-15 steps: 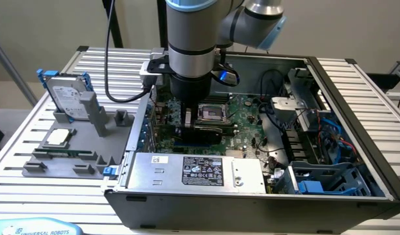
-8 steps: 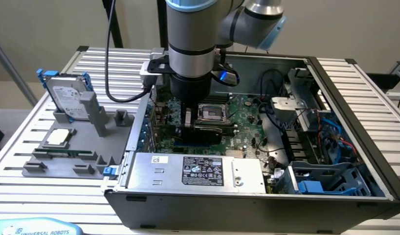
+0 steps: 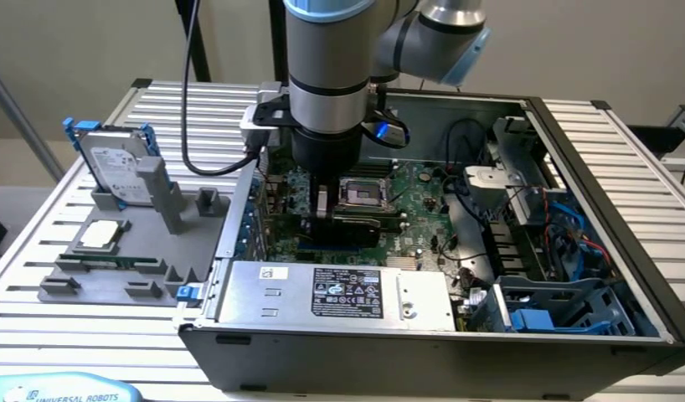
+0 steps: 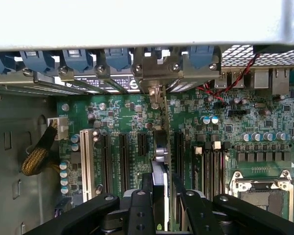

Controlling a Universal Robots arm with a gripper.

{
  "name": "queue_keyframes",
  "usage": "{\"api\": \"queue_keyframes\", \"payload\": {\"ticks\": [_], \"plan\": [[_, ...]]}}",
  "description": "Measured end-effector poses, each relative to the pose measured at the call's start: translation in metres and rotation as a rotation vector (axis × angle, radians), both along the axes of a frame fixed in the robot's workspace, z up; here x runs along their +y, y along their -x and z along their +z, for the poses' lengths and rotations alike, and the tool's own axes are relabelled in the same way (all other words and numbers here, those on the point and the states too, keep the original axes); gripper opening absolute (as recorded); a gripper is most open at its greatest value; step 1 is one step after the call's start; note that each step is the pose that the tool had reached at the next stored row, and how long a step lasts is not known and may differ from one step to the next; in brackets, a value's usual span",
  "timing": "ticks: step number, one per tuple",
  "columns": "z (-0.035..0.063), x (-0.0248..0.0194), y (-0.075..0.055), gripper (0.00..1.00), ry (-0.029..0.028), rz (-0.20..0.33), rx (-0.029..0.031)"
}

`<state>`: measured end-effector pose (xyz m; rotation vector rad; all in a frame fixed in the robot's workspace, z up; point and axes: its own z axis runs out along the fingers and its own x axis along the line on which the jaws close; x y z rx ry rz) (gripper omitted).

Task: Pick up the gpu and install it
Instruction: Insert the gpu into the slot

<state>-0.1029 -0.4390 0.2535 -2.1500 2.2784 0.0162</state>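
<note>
The end effector (image 4: 159, 196) is clamped on the gpu (image 4: 160, 147), its two dark fingers (image 4: 139, 210) pressing the card's flat faces from either side, deep inside the open computer case (image 3: 610, 184). The card stands on edge, seen almost edge-on in the wrist view, with its long axis running straight away from the end effector along the motherboard (image 4: 117, 112) toward the case's rear wall. Its silver metal end bracket (image 4: 154, 73) points at that wall, sitting among the blue slot latches (image 4: 78, 58). Just beside the card on both sides lie the long black expansion slots (image 4: 123, 156), parallel to it; whether the card's lower edge is seated in a slot cannot be told. Farther off to one side is the CPU socket (image 4: 257, 188). In the exterior view the arm (image 3: 329, 75) reaches down into the case, and outside it on the desk (image 3: 30, 310) a grey fixture (image 3: 119, 268) carries a hard drive (image 3: 110, 167).
</note>
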Motion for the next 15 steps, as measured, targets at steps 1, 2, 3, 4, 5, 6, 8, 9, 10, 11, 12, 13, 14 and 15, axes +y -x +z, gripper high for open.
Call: {"api": "queue_keyframes", "payload": {"ticks": [1, 2, 3, 4, 5, 6, 8, 9, 10, 11, 12, 13, 14, 15], "plan": [[-0.0006, 0.0000, 0.0000, 0.26, -0.0002, 0.000, 0.0000], [-0.0013, 0.0001, 0.0000, 0.26, -0.0006, 0.000, -0.0003], [-0.0018, 0.0001, 0.0000, 0.26, -0.0003, 0.000, -0.0003], [-0.0023, 0.0000, 0.0000, 0.26, 0.0000, 0.000, -0.0002], [-0.0028, 0.0001, -0.0001, 0.26, 0.0001, 0.000, -0.0002], [-0.0031, 0.0001, 0.0000, 0.26, 0.0001, 0.000, -0.0002], [-0.0032, 0.0001, 0.0000, 0.26, 0.0003, 0.000, -0.0003], [-0.0032, 0.0001, 0.0000, 0.26, 0.0002, 0.000, -0.0003], [-0.0032, 0.0001, 0.0000, 0.26, 0.0001, 0.000, -0.0003], [-0.0038, 0.0003, 0.0004, 0.27, -0.0017, -0.001, -0.0001], [-0.0041, 0.0005, 0.0004, 0.27, -0.0028, -0.001, -0.0010], [-0.0035, 0.0005, 0.0002, 0.27, -0.0020, -0.001, -0.0010], [-0.0015, 0.0004, 0.0000, 0.32, -0.0008, 0.000, -0.0004], [0.0008, 0.0002, 0.0000, 0.32, -0.0005, 0.000, -0.0003]]}}
